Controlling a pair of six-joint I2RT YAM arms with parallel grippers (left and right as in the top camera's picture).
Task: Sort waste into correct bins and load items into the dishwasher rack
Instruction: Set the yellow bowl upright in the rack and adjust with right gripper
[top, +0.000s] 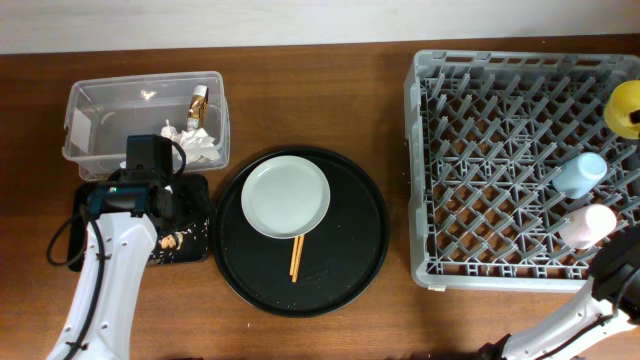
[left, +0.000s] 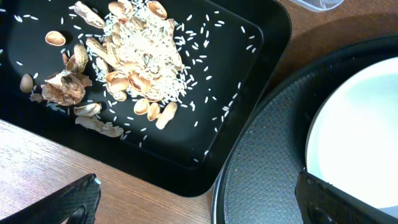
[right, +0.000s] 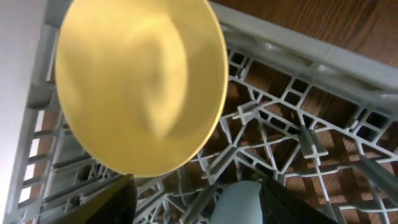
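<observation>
Scraps (left: 134, 59): sorted into flat black tray (left: 180, 163), left of round tray (left: 261, 162)
Left gripper (left: 205, 202): spread, empty, ready for plate (left: 354, 137) on round tray
Right gripper (right: 205, 205): released, holding nothing

Brown wood tabletop (top: 300, 90). On it: clear tub (top: 145, 78) back left, flat tray (top: 195, 215) just in front, round tray (top: 350, 250) centre, rack (top: 500, 272) right.

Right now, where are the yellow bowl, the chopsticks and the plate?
yellow bowl (right: 140, 81): right wrist view, middle of its round face.
chopsticks (top: 296, 257): overhead view, halfway along the sticks.
plate (top: 286, 196): overhead view, its centre.
</observation>
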